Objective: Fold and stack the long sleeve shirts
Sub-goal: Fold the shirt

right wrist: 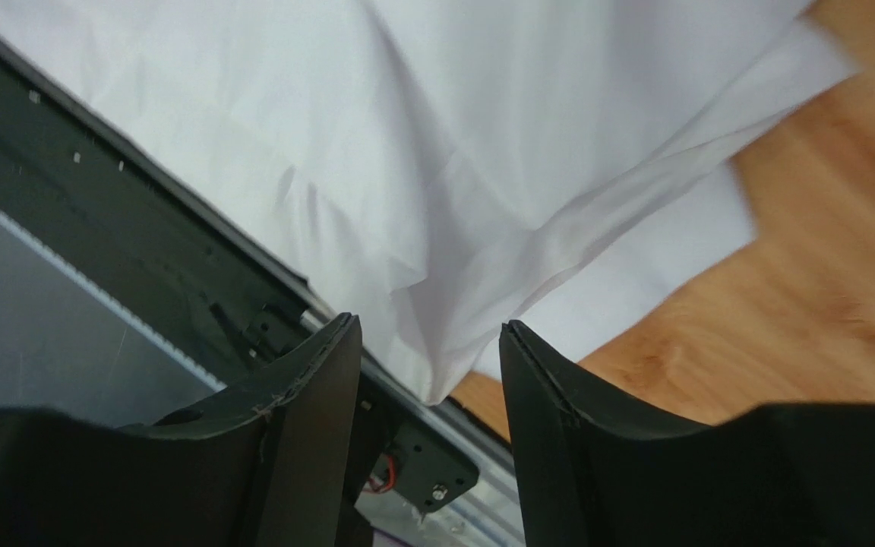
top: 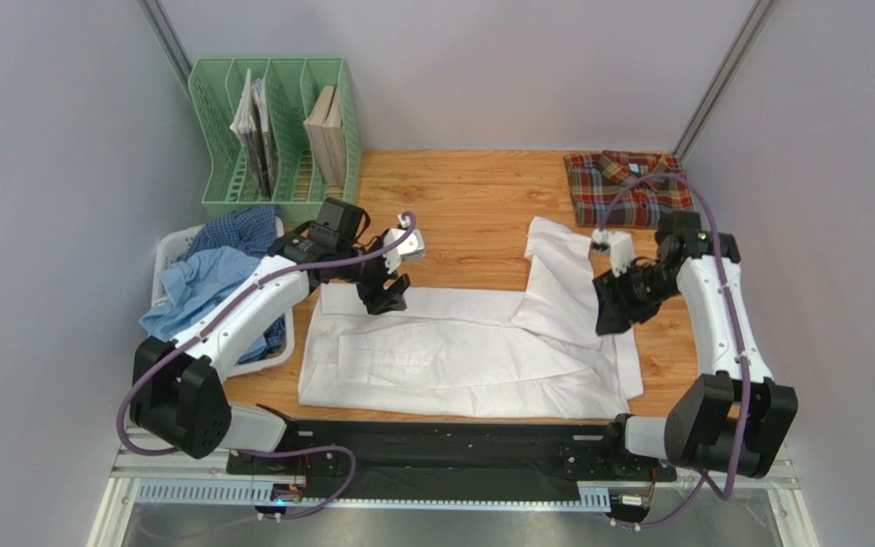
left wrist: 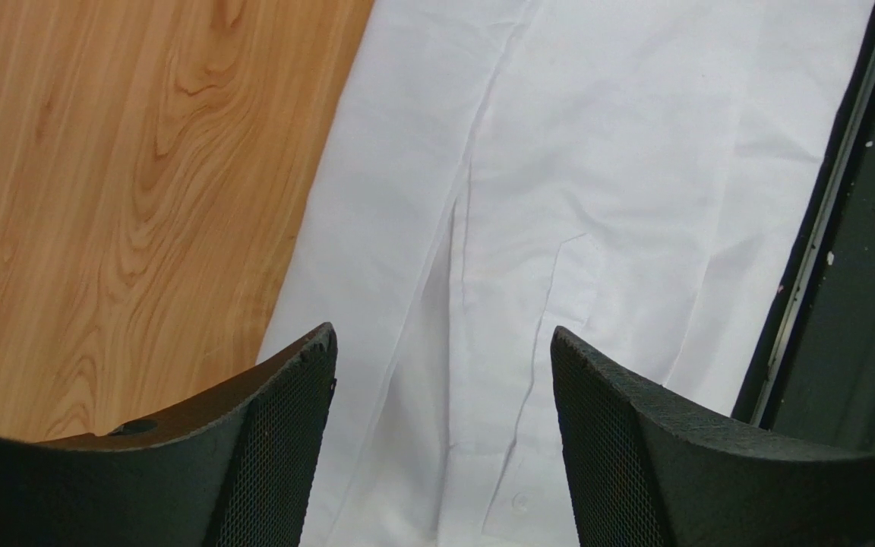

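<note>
A white long sleeve shirt [top: 465, 353] lies spread on the wooden table, one sleeve folded up toward the right. My left gripper [top: 385, 291] hovers over its upper left part. In the left wrist view this gripper [left wrist: 442, 333] is open, with the white shirt [left wrist: 590, 171] flat beneath it. My right gripper [top: 613, 308] is at the shirt's right side. Its jaws [right wrist: 428, 323] stand apart with nothing clamped, and the white shirt [right wrist: 499, 148] lies on the table well below the fingertips. A folded plaid shirt [top: 625, 188] lies at the back right. Blue shirts [top: 220, 274] are piled in the basket.
A white plastic basket [top: 174, 245] sits at the left table edge. Behind it stands a green file rack [top: 277, 125] holding books. The black base rail [top: 442, 445] runs along the near edge, right under the shirt's hem. Grey walls close in both sides.
</note>
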`<state>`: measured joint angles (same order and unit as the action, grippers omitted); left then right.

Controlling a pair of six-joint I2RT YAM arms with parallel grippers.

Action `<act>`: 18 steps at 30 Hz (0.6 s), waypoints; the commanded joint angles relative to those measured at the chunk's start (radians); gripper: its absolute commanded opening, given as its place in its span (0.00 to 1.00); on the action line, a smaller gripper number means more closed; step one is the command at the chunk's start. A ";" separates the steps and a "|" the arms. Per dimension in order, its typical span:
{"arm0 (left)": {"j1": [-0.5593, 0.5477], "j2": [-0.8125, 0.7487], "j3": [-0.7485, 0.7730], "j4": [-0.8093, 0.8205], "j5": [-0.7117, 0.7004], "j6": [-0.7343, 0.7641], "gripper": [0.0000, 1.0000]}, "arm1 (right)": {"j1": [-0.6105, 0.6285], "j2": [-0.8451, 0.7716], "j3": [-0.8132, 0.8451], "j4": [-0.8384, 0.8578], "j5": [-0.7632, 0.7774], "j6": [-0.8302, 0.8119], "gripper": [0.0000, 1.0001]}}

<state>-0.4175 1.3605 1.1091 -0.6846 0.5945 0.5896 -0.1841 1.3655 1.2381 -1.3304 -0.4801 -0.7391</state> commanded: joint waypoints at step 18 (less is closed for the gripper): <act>-0.027 -0.081 -0.141 0.054 -0.068 -0.014 0.73 | 0.155 0.147 -0.407 0.240 0.245 0.000 0.40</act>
<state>-0.4454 1.3113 0.9760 -0.6239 0.5434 0.5484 -0.0299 1.5036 0.8459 -1.1687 -0.3199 -0.7517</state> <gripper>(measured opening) 0.738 0.400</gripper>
